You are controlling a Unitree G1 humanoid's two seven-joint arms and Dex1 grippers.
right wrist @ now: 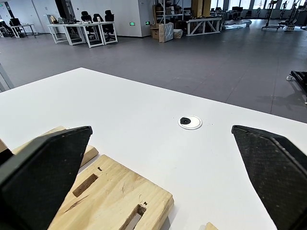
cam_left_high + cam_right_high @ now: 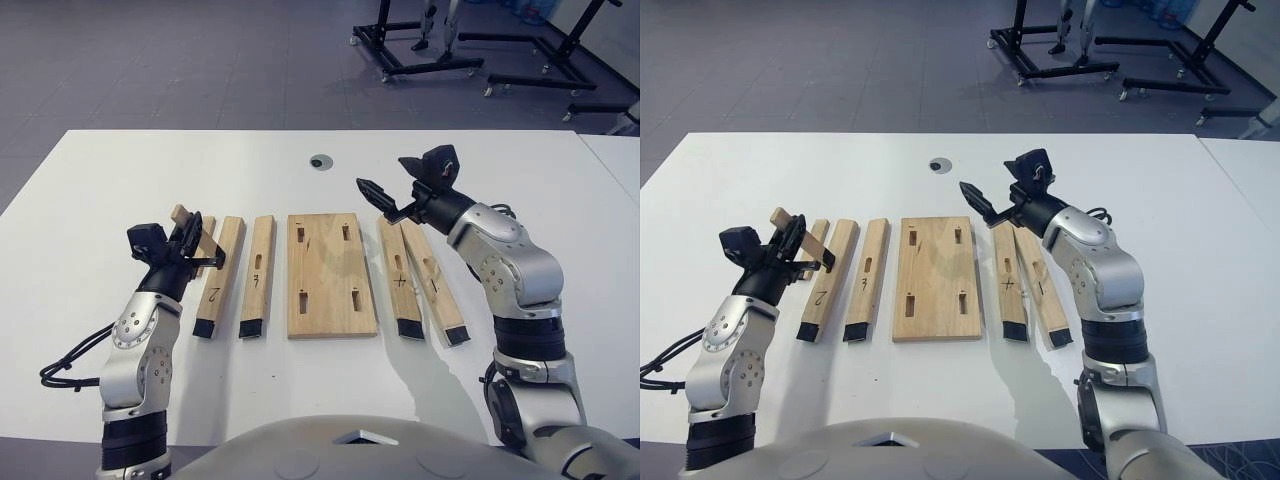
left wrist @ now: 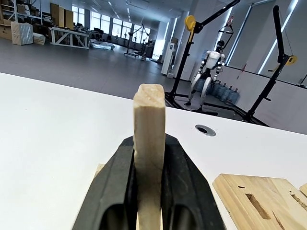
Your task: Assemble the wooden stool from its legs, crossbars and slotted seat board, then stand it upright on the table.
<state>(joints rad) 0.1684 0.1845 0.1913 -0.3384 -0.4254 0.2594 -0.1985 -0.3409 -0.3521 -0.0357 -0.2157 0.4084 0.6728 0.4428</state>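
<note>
Showing pale blond grain on the seat board (image 2: 331, 275), dark in its slots. Wearing black end caps and black pen marks on the four pale legs (image 2: 219, 275). Pinching a pale crossbar (image 3: 148, 124) between the left gripper's (image 2: 198, 245) matte black fingers (image 3: 112, 187). Showing finely dotted black pads (image 1: 43, 177) on the right gripper (image 2: 382, 174), with plain white table (image 2: 120, 180) between them.

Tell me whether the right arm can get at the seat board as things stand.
Probably yes. The right gripper hangs open just above the seat board's far right corner, with nothing between them; the board lies flat and uncovered.
</note>
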